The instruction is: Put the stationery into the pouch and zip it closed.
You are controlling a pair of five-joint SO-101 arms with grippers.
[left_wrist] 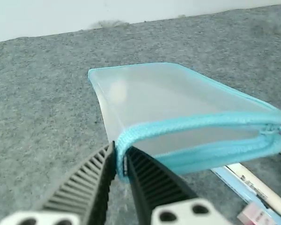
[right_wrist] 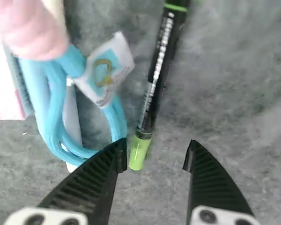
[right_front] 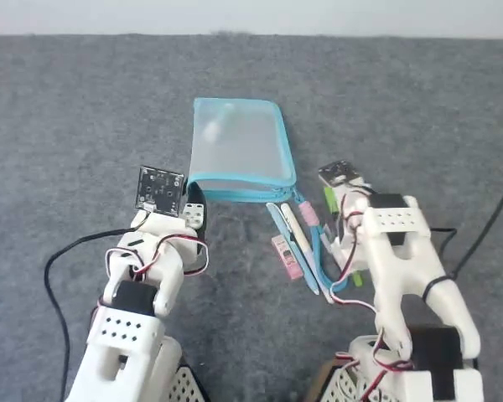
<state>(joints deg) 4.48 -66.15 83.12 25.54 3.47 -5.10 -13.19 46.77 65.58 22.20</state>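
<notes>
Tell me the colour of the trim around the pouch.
Turquoise trim on a frosted, see-through pouch; the left wrist view shows it best.

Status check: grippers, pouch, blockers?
Left gripper shut on pouch edge. Right gripper open over green pen, not gripping. Other stationery outside pouch. Blue cord close beside pen.

The right gripper (right_wrist: 158, 143) hangs low over the grey carpeted table (right_wrist: 234, 84), its black ridged jaws spread apart. A black marker (right_wrist: 154, 84) with green ends lies flat on the carpet, and its near green tip sits just beside the inner edge of one jaw. Next to the marker a light-blue cord loop (right_wrist: 51, 136) lies doubled on the carpet, with a white tag (right_wrist: 105, 75) fixed to it. A blurred pink rounded thing (right_wrist: 28, 23) lies over the cord's far part.
</notes>
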